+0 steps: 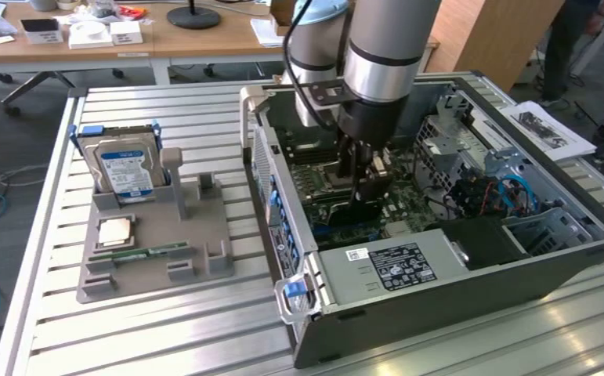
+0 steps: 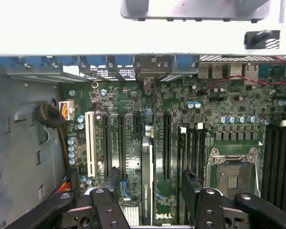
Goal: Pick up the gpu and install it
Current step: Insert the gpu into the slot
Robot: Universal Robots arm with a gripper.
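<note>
The gpu (image 2: 147, 160) stands on its edge in a motherboard slot inside the open computer case (image 1: 552, 258). I see it edge-on as a thin strip, and its silvery bracket (image 2: 148, 76) meets the case's rear wall. My gripper (image 2: 151, 186) hangs just above it with one black finger (image 2: 113, 183) on each side, both well apart from the card. The jaws stand open and hold nothing. In the exterior view the gripper (image 1: 363, 180) reaches down into the middle of the case over the motherboard (image 1: 328, 205).
A grey fixture (image 1: 155, 266) at the exterior view's left holds a hard drive (image 1: 124, 168), a processor chip (image 1: 113, 233) and a green memory stick (image 1: 139, 256). Inside the case are the power supply (image 1: 391, 266), drive cages (image 1: 458, 137), cables (image 1: 505, 192) and the empty processor socket (image 2: 232, 174).
</note>
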